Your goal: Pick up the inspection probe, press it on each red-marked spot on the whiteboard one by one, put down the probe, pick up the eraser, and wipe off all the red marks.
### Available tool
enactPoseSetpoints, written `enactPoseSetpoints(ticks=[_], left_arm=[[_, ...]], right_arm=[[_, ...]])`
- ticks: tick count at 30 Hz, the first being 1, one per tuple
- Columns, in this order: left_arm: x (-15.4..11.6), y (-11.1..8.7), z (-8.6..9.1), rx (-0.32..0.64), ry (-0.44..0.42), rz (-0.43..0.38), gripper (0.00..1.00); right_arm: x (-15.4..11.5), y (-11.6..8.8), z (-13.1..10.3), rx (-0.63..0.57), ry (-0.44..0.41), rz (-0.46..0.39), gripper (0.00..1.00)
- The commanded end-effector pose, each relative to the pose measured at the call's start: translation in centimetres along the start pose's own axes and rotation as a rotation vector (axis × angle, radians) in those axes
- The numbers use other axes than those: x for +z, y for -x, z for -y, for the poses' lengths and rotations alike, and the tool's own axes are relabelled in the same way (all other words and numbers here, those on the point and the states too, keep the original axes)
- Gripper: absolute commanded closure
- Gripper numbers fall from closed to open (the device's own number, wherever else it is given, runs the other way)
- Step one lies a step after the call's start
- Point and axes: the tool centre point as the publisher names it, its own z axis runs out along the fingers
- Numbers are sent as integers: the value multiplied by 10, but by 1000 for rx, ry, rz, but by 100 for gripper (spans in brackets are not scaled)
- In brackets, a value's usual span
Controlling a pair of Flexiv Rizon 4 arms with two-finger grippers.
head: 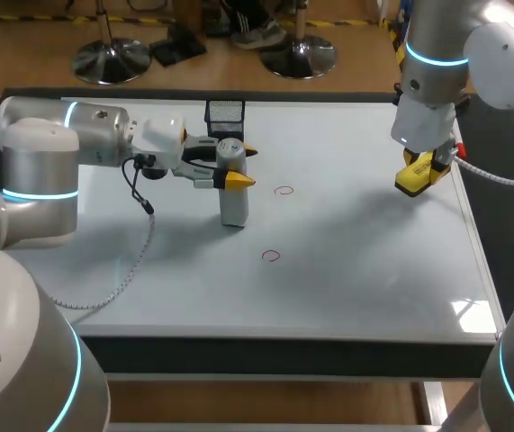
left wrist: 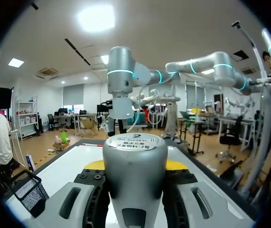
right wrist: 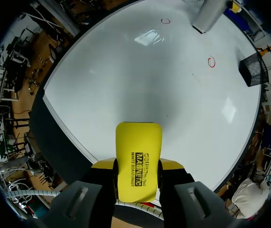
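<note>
1. Grey and smooth-cased, the probe (head: 233, 209) stands upright on the whiteboard (head: 356, 270), left of centre. Its base seems to rest on the surface, just left of the two red marks and on neither one.
2. It looks rigid and fairly solid, probably weightier than the eraser, and its rounded shell is likely slick. A hold high on the body, just under the flat labelled cap, suits pressing straight down, though any tilt could make it slip.
3. The left gripper (head: 243, 166) comes in sideways from the left and clamps the probe's upper body, with one yellow tip on each side.
4. The far mark (head: 283, 191) lies just right of the probe, and the near mark (head: 271, 256) lies nearer and slightly right. Both are small open rings.
5. The eraser (head: 416, 175) is a yellow hard-shelled block that is likely light and stiff, best pinched across its long sides. The right gripper (head: 423, 171) holds it that way, above the board's far right.
6. A black mesh basket (head: 225, 112) sits at the far edge, behind the probe.
</note>
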Motion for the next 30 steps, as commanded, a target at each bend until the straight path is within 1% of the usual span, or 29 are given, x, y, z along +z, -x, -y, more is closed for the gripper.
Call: enactPoseSetpoints(ticks=[1, 19, 24, 30], left_arm=[[0, 1, -2, -2, -2, -1, 100], [-1, 3, -1, -1, -4, 3, 100], [-4, 2, 4, 3, -7, 15, 100], [-16, -1, 12, 23, -3, 60, 100]], right_arm=[[-1, 0, 1, -1, -2, -4, 100], [-1, 0, 1, -1, -2, -4, 100], [-1, 0, 1, -1, -2, -4, 100], [-1, 0, 1, -1, -2, -4, 100]])
